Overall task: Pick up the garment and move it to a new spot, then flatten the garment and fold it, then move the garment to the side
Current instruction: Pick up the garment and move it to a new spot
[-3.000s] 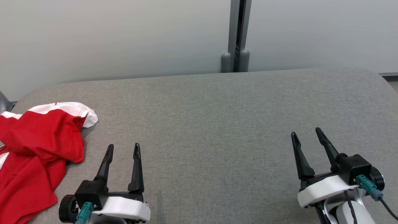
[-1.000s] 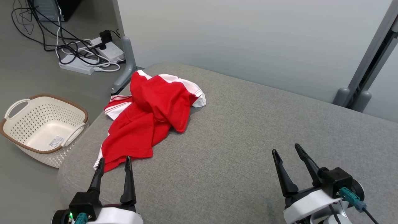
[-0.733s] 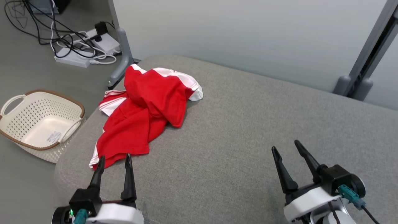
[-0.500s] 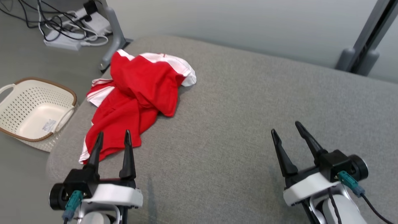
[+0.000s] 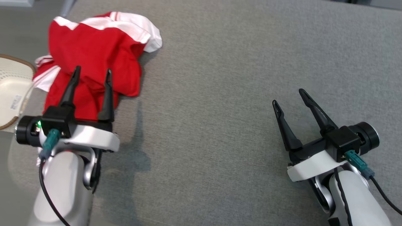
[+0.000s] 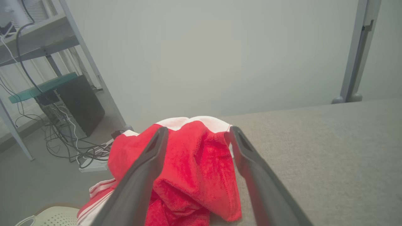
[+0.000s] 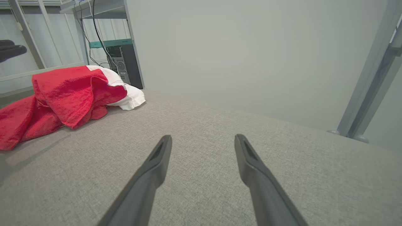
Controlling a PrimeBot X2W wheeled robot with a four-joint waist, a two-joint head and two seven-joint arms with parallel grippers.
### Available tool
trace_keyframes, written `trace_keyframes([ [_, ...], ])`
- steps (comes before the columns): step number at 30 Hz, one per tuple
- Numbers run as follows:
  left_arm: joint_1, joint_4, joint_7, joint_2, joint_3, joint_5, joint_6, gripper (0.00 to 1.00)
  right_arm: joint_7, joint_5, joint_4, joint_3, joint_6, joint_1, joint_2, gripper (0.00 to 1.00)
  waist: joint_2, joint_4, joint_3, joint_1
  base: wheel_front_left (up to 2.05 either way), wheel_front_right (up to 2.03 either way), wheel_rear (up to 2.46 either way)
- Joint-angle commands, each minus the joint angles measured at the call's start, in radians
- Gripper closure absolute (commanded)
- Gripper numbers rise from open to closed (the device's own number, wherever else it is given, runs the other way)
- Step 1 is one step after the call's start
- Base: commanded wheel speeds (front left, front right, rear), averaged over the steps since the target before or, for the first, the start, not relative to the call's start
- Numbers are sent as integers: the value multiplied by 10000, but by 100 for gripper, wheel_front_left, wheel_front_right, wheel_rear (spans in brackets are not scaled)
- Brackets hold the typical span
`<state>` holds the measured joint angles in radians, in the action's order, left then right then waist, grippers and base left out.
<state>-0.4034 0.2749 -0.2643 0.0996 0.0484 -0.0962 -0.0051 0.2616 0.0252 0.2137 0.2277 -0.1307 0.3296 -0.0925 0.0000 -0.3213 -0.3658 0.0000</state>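
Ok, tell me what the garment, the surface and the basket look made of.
Garment: soft knit cloth, likely cotton jersey, matte red with white trim; it crumples in loose folds.
Surface: grey woven upholstery, fine speckled weave.
Basket: probably moulded plastic, cream, perforated wall, brown rim.

Surroundings: grey fabric surface [image 5: 226,78], pale wall [image 6: 204,56].
Cream basket [image 5: 9,77] just beside surface's left edge; black computer tower [image 6: 80,105] and tangled cables [image 6: 59,142] under a shelf [image 6: 40,89]; grey post [image 6: 356,53] at wall.

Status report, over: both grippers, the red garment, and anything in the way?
Left gripper open, pointed at red garment, no grip. Right gripper open above grey cushion. Garment crumpled at cushion's left end, basket beside. Nothing blocking.
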Motion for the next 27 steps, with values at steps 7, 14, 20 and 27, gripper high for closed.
trace_keyframes([
  [7, -2562, 3618, 328, 1171, 105, 295, -701, 0, 53, -86, -87, 51, -1, 297, -105, 0, 0, 791, -863, 0, 0, 0, 0],
  [14, -4187, 5649, 1574, 1716, 267, 77, -1025, 0, 53, -100, -154, 104, -1, 424, -73, 0, 0, 1061, -1149, 0, 0, 0, 0],
  [20, -4913, 6617, 2427, 2008, 521, -103, -1175, 0, 53, -130, -198, 161, -1, 468, -45, 0, 0, 1178, -1268, 0, 0, 0, 0],
  [27, -5442, 7444, 2804, 2159, 446, -418, -1186, 100, 53, -148, -162, 175, -1, 474, -31, 0, 0, 1252, -1297, 0, 0, 0, 0],
])
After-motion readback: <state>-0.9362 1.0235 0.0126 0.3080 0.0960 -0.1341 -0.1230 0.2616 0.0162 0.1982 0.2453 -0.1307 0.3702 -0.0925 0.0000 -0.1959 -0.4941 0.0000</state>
